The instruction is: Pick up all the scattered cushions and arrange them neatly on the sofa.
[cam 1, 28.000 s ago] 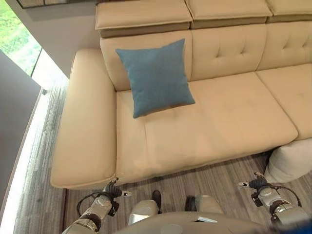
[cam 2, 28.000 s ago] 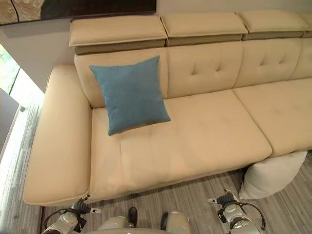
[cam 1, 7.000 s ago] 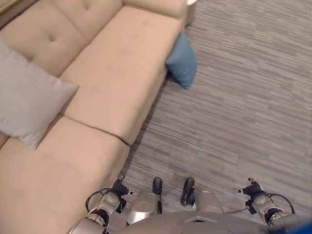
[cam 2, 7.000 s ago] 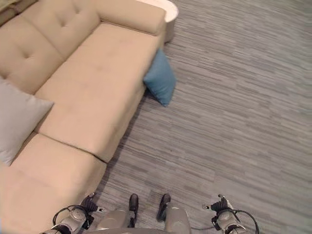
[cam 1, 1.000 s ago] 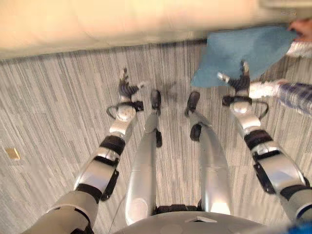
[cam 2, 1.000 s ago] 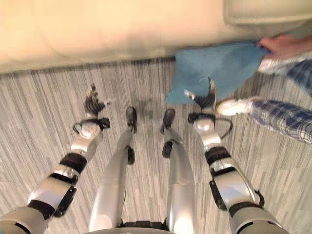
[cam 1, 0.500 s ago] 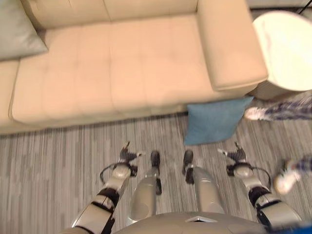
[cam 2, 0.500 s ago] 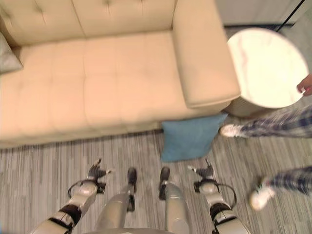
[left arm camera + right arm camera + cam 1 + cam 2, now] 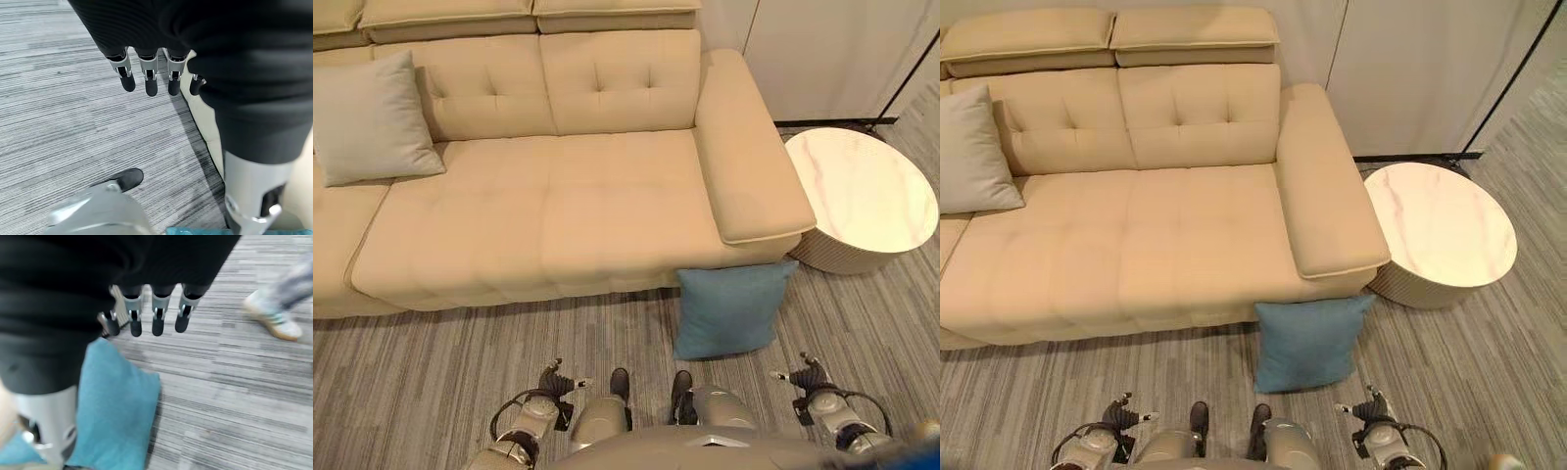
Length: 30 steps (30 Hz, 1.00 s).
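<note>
striped grey carpet (image 9: 431, 372) — blue cushion (image 9: 729, 308) leans on beige sofa (image 9: 558, 215), awaiting pickup; left hand (image 9: 146, 73) and right hand (image 9: 154, 313) hang slack, empty.

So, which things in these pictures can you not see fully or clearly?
- Grey cushion: cut off by the right eye view's left edge.
- Blue cushion: its back is hidden where it leans against the sofa.
- Person's shoe: blurred in the right wrist view; the leg is cut off by the edge.
- Round table: its base is hidden by its own top.
</note>
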Motion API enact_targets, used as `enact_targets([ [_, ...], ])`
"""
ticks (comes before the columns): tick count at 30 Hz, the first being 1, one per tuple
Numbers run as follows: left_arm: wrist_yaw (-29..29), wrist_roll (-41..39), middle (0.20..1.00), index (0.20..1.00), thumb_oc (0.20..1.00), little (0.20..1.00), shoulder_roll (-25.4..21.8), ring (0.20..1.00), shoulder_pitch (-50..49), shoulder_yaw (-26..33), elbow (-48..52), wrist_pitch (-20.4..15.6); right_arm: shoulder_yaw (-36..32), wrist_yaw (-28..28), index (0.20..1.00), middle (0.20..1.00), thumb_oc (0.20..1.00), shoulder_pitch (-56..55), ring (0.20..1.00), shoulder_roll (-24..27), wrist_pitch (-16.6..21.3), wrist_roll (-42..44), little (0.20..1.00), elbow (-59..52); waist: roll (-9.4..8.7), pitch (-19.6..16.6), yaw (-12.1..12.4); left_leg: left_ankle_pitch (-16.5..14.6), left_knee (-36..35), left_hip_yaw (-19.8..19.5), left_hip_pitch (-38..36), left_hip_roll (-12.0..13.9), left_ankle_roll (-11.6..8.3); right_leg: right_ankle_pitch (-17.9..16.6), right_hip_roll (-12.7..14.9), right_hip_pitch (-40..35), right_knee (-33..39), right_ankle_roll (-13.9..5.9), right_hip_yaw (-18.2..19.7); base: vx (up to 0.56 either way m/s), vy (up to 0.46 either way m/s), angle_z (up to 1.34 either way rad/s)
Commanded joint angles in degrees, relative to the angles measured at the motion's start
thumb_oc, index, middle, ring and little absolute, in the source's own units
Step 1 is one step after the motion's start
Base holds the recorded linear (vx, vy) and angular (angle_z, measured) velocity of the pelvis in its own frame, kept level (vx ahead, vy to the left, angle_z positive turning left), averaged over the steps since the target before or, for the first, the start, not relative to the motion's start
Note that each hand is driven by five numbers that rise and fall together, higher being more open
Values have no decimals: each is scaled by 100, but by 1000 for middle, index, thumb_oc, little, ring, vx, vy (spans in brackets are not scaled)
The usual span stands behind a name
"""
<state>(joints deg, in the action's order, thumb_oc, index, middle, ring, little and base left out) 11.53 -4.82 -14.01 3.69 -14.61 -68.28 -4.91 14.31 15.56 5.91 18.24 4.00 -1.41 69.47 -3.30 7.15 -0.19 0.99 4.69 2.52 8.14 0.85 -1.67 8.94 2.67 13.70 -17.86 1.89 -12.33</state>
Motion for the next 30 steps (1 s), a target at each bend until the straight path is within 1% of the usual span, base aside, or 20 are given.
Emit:
enact_targets([
  [1, -4, 241, 1000, 1000, 1000, 1000, -112, 1000, -102, 291, 187, -37, 184, -61, 1000, 1000, 1000, 54, 1000, -39, -69, -329, 1000, -41, -310, 61, 197, -539, 184, 0, -128, -283, 15, -622, 102, -1078, 1352, -845, 296, 268, 174, -8],
  [3, 7, 221, 1000, 1000, 1000, 1000, -172, 1000, -101, 328, 213, -34, 232, -79, 1000, 1000, 1000, 110, 1000, -58, -92, -394, 1000, -57, -273, 144, 231, -556, 175, 8, -186, -245, 105, -631, 150, -816, 705, -960, 355, 42, 126, -68],
  [4, 4, 222, 1000, 1000, 1000, 1000, -213, 1000, -83, 327, 232, -30, 259, -84, 1000, 1000, 1000, 157, 1000, -65, -114, -439, 1000, -55, -242, 212, 236, -567, 208, 17, -191, -230, 159, -628, 187, -595, 351, -1052, 401, -22, 58, -106],
  [5, 12, 233, 1000, 1000, 1000, 1000, -235, 1000, -46, 324, 227, -47, 266, -83, 1000, 1000, 1000, 181, 1000, -73, -109, -443, 1000, -64, -211, 241, 223, -594, 231, -5, -196, -229, 193, -622, 206, -466, 173, -1141, 477, 16, 29, -72],
  [6, 13, 259, 1000, 1000, 1000, 1000, -257, 1000, -33, 315, 210, -57, 278, -104, 1000, 1000, 1000, 201, 1000, -71, -132, -477, 1000, -72, -182, 243, 202, -644, 230, -49, -265, -257, 234, -615, 272, -385, 132, -1120, 656, 54, -13, -13],
  [9, 28, 285, 1000, 1000, 1000, 1000, -268, 1000, -30, 326, 142, -69, 262, -103, 1000, 1000, 1000, 242, 1000, -52, -141, -529, 1000, -61, -98, 178, 169, -655, 119, -100, -343, -177, 224, -774, 559, -335, 505, -1049, 737, 73, -96, 6],
  [11, 41, 273, 1000, 1000, 1000, 1000, -270, 1000, -19, 336, 132, -81, 250, -96, 1000, 1000, 1000, 253, 1000, -45, -153, -541, 1000, -76, -86, 165, 145, -652, 104, -127, -348, -169, 210, -842, 605, -297, 580, -1068, 803, 53, -116, -24],
  [12, 58, 257, 1000, 1000, 1000, 1000, -292, 1000, -5, 346, 110, -84, 250, -95, 1000, 1000, 1000, 255, 1000, -35, -180, -561, 1000, -98, -101, 141, 120, -644, 94, -155, -349, -157, 171, -945, 699, -294, 717, -1107, 907, 48, -169, 9],
  [13, 62, 259, 1000, 1000, 1000, 1000, -300, 1000, 12, 352, 97, -95, 258, -100, 1000, 1000, 1000, 270, 1000, -37, -171, -564, 1000, -113, -130, 130, 116, -651, 100, -156, -351, -153, 141, -980, 736, -385, 877, -1128, 879, 135, -357, 32],
  [14, 78, 271, 1000, 1000, 1000, 1000, -278, 1000, -1, 369, 52, -82, 284, -129, 1000, 1000, 1000, 250, 1000, -34, -164, -573, 1000, -103, -208, -20, 152, -650, 57, -150, -376, -116, 43, -1000, 727, -635, 1265, -1142, 751, 119, -360, 22],
  [17, 66, 211, 1000, 1000, 1000, 1000, -225, 1000, 6, 348, 39, -76, 251, -100, 1000, 1000, 1000, 248, 1000, -25, -123, -455, 1000, -142, -212, -43, 126, -561, -7, -229, -358, 69, -143, -906, 580, -788, 1471, -1077, 711, 53, -264, 17],
  [20, 66, 211, 1000, 1000, 1000, 1000, -225, 1000, 6, 349, 39, -76, 251, -100, 1000, 1000, 1000, 249, 1000, -25, -123, -455, 1000, -142, -212, -43, 125, -561, -7, -230, -358, 69, -143, -906, 580, -788, 1471, -1077, 710, -3, -60, 8],
  [21, 65, 207, 1000, 1000, 1000, 1000, -212, 1000, 20, 330, 36, -69, 242, -93, 1000, 1000, 1000, 237, 1000, -24, -110, -423, 1000, -151, -204, -42, 118, -519, -13, -242, -316, 129, -195, -873, 546, -796, 1482, -1055, 671, -52, -441, 8],
  [22, 49, 212, 1000, 1000, 1000, 1000, -172, 1000, 105, 184, 112, -47, 159, -31, 1000, 1000, 1000, 147, 1000, 6, -77, -252, 1000, -156, -176, -15, 35, -288, 22, -220, -103, 512, -456, -639, 299, -942, 1634, -865, 423, -42, -629, 26],
  [23, 24, 234, 1000, 1000, 1000, 1000, -145, 1000, 155, 87, 159, -13, 145, -32, 1000, 1000, 1000, 80, 1000, 40, -91, -208, 1000, -76, -166, 35, -22, -203, 257, -159, 50, 626, -511, -545, 216, -1082, 1673, -733, 214, -46, -594, 147],
  [24, 26, 225, 1000, 1000, 1000, 1000, -128, 1000, 172, 65, 178, -5, 127, -30, 1000, 1000, 1000, 67, 1000, 45, -103, -174, 1000, -80, -169, 76, -58, -202, 390, -66, 110, 651, -507, -521, 221, -1098, 1658, -706, 158, -28, -274, 144],
  [25, 3, 236, 1000, 1000, 1000, 1000, -108, 1000, 161, 37, 199, 13, 99, -36, 1000, 1000, 1000, 46, 1000, 60, -127, -144, 1000, -69, -172, 101, -91, -220, 517, 168, 159, 669, -432, -486, 201, -1130, 1644, -646, 111, -44, -110, 141],
  [27, -14, 259, 1000, 1000, 1000, 1000, -64, 1000, 123, 34, 175, 11, 81, -45, 1000, 1000, 1000, 9, 1000, 43, -122, -120, 1000, -26, -179, 101, -111, -287, 548, 247, 170, 529, -365, -498, 175, -1161, 1652, -638, 112, -16, -67, 23],
  [29, -24, 293, 1000, 1000, 1000, 1000, -68, 1000, 69, 54, 160, 46, 94, -40, 1000, 1000, 1000, -29, 1000, 31, -149, -176, 1000, 33, -178, 8, -117, -282, 395, 480, 69, 548, -330, -522, 153, -1201, 1732, -664, 106, 58, 8, 13],
  [30, -34, 310, 1000, 1000, 1000, 1000, -63, 1000, 39, 69, 132, 57, 95, -40, 1000, 1000, 1000, -35, 1000, 10, -150, -182, 1000, 63, -193, -32, -107, -299, 346, 450, 11, 512, -319, -534, 150, -1241, 1749, -675, 108, 100, 21, 24],
])
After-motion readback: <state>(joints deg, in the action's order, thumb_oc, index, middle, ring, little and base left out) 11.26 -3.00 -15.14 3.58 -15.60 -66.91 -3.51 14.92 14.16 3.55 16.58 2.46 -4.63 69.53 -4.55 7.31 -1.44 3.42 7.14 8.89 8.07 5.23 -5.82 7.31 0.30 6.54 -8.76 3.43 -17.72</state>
